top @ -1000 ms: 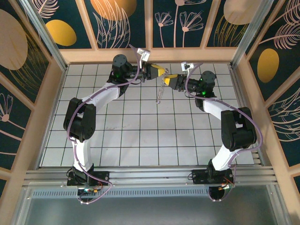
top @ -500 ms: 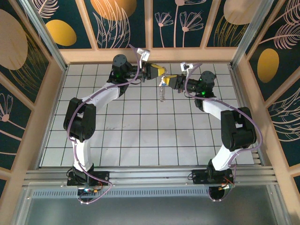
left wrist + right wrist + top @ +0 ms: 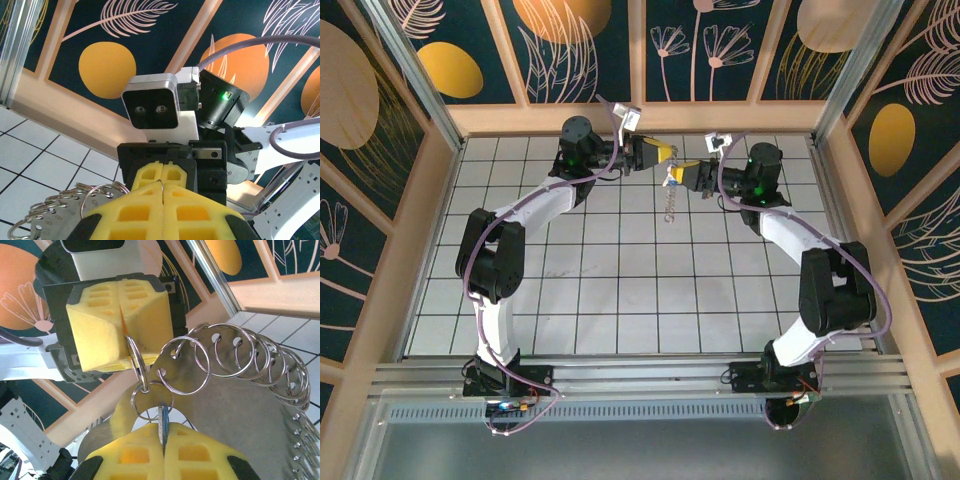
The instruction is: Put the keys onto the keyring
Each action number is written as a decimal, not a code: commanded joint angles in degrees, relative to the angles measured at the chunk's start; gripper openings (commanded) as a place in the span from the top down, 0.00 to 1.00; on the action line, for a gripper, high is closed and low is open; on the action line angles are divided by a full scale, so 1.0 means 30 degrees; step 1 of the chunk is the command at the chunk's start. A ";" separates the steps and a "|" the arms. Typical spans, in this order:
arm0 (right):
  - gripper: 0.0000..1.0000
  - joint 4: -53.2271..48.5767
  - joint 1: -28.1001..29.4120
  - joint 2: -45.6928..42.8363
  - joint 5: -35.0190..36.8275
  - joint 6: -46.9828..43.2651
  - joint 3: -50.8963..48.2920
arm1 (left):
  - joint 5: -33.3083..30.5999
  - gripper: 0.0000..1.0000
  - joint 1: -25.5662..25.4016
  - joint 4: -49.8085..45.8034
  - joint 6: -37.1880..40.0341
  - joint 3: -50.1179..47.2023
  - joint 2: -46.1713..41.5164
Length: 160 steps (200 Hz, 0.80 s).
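Step in hand: threading. The left gripper, yellow foam pads pressed together, pinches a small silver split ring at the rim of the keyring, a flat grey metal disc fringed with wire loops. The right gripper, likewise closed, nips a thin silver key blade just below that rim; head hidden. Keyring hangs edge-down over the white tiled counter. Blade's long axis points at the pinched ring. Next likely: prise a coil open, feed the key on

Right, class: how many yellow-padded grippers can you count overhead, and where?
2. The left gripper is at the far middle of the table; the right gripper faces it from the right. None hidden.
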 commanded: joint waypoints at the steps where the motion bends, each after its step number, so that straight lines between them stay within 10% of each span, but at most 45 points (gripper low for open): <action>1: 1.00 -0.3204 -0.0162 -0.0610 0.0361 -0.1831 0.0964 | -0.0268 1.00 0.0200 0.1153 0.0415 0.0191 -0.0638; 160: 1.00 -0.5143 -0.0604 -0.1576 -0.0286 -0.2130 0.2655 | -0.0653 1.00 0.0185 0.0561 0.0917 0.0219 -0.0548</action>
